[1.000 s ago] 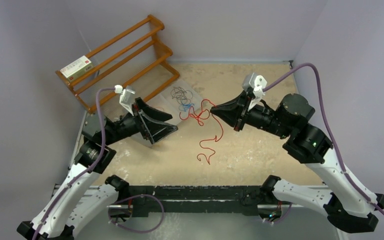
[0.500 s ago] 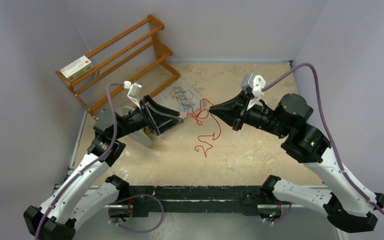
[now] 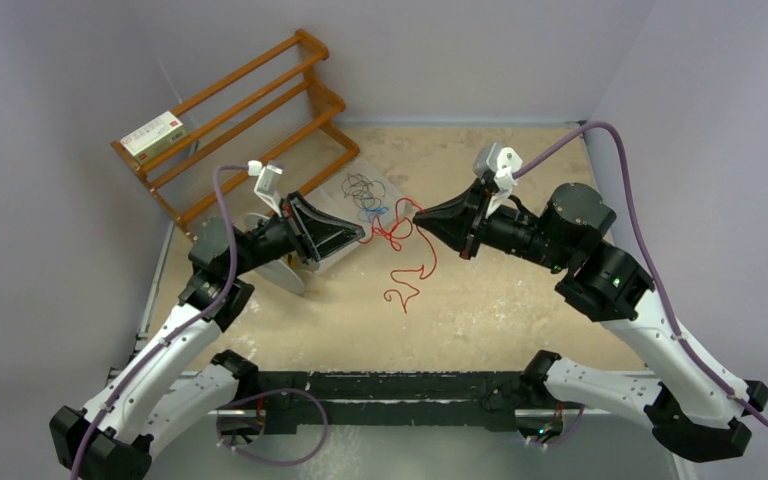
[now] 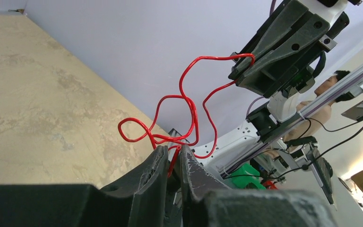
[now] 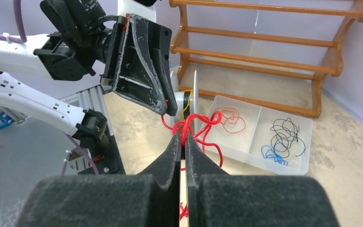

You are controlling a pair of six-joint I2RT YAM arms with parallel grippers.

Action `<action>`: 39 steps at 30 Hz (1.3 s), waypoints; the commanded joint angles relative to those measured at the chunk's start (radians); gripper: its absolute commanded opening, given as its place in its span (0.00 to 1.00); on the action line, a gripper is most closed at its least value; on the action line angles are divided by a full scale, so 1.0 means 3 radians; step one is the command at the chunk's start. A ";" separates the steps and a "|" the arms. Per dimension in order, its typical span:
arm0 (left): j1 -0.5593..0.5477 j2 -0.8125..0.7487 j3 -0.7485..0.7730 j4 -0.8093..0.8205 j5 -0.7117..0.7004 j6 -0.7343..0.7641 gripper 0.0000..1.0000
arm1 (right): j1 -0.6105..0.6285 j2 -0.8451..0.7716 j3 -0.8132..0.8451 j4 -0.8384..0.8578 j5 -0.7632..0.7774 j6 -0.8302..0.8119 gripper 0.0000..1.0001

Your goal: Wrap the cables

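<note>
A thin red cable (image 3: 400,236) is hanging in a loose tangle of loops above the middle of the counter (image 3: 520,300), stretched between the two arms, with its free tail curling down onto the surface below. The left fingers (image 3: 345,235) are pressing together on one bundle of its loops. The right fingers (image 3: 432,217) are pinching together on another strand just across from them. The two pairs are sitting near each other, tips almost facing.

Beyond the tangle, a clear two-part tray (image 5: 257,109) is lying on the counter, holding black cable (image 5: 286,132) and blue cable (image 5: 269,152) in one compartment. A wooden rack (image 3: 250,110) is standing behind it.

Judging by this, the winding is only beginning. To do it well, one arm should probably be holding steady as an anchor while the other is circling, keeping light tension so the loops are stacking neatly without slipping from either grip or snagging the trailing tail.
</note>
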 commanded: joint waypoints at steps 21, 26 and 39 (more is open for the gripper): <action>0.0001 -0.0121 0.1577 -0.2016 -0.0868 0.1267 0.00 | -0.0005 -0.0332 -0.0522 -0.0125 0.0468 0.0221 0.57; 0.0001 -0.0017 0.1811 -0.2007 -0.0708 0.1215 0.00 | -0.0005 -0.0291 -0.0499 0.0149 0.0466 0.0057 0.59; 0.0001 0.0183 0.2276 -0.2065 -0.0738 0.1103 0.00 | -0.0005 -0.0178 -0.1269 0.1433 -0.0328 -0.0594 0.72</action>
